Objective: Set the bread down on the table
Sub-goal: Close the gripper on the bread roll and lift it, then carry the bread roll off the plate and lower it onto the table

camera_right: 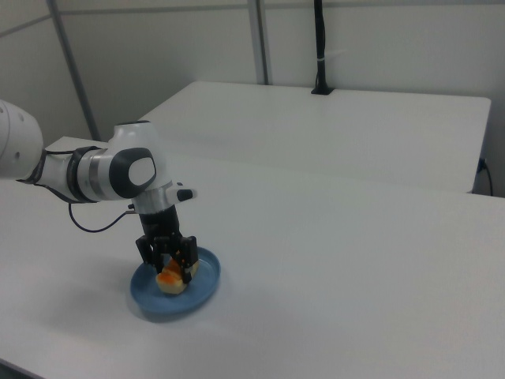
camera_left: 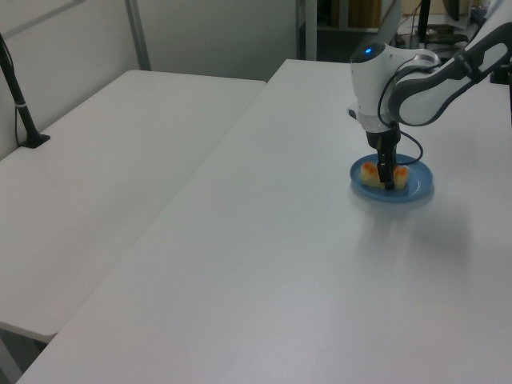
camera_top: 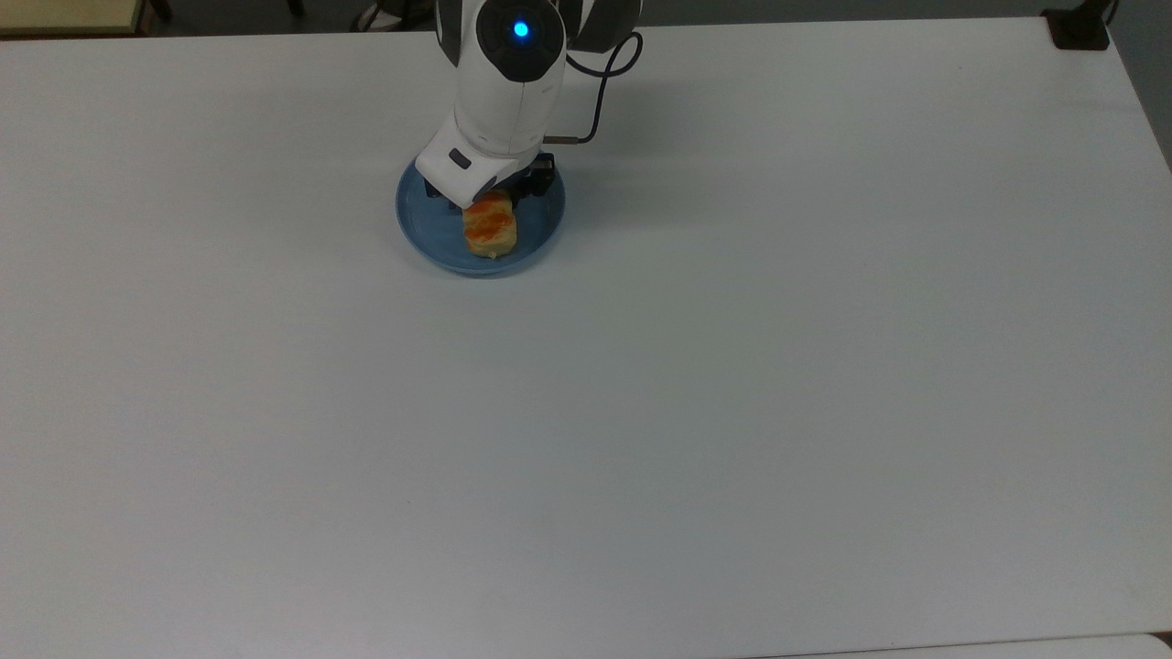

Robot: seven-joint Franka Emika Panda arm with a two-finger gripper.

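Blue plate (camera_top: 430,229) holds bread (camera_top: 492,229) | gripper (camera_right: 169,265) fingers spread astride bread, unclamped | table (camera_top: 732,366) otherwise bare | black post (camera_right: 319,47) well behind

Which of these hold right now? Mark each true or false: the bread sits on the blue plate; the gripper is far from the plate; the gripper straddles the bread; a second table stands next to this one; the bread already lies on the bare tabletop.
1. The small golden-tan bread with orange-glazed tops sits on the round blue plate. True.
2. The gripper hangs far from the plate. False: it is down over the plate, at the bread.
3. The gripper's fingers stand on either side of the bread. True.
4. A second white table stands beside the large white table. True.
5. The bread already lies on the bare tabletop. False: it is on the plate.
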